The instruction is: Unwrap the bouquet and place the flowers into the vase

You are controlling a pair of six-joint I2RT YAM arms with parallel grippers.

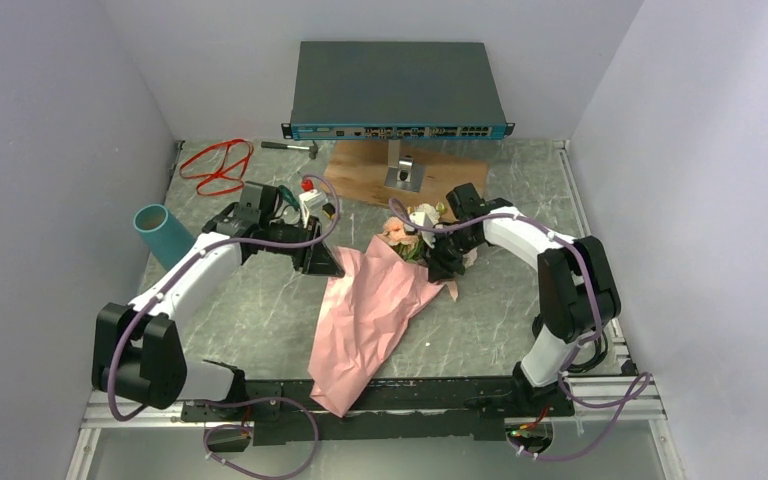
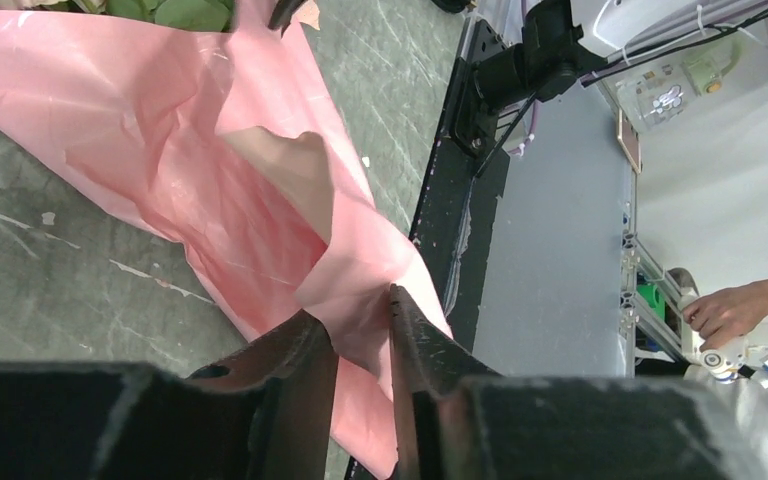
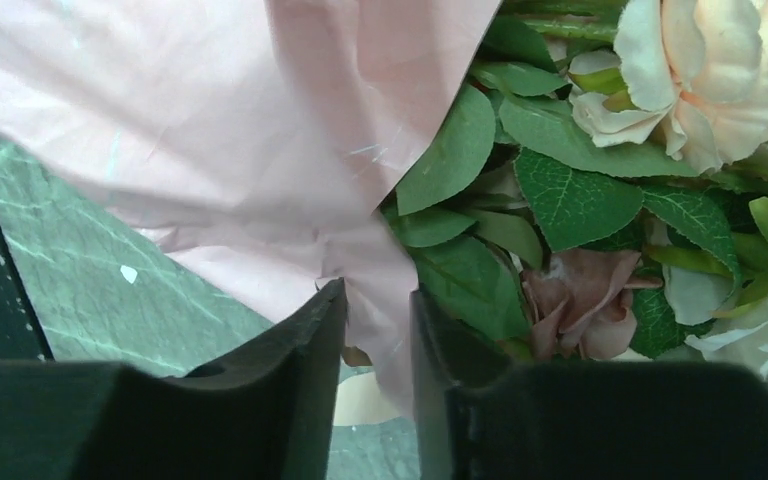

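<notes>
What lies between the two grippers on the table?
In the top view, the pink wrapping paper spans the stretch between the left gripper and the right gripper, with the flowers at its far end.

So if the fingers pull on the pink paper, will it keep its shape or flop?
Probably flop: the pink paper lies crumpled and folded on the table. It looks thin and light, so it may tear near the flowers.

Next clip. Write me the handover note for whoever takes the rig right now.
Left gripper: pinching an edge of the pink paper.
Right gripper: pinching the paper's edge beside the flowers.
Vase: far left of the table, upright, nothing in it.
Done: red ribbon off, paper partly opened.
Left: pull the paper clear, move the flowers into the vase.
</notes>
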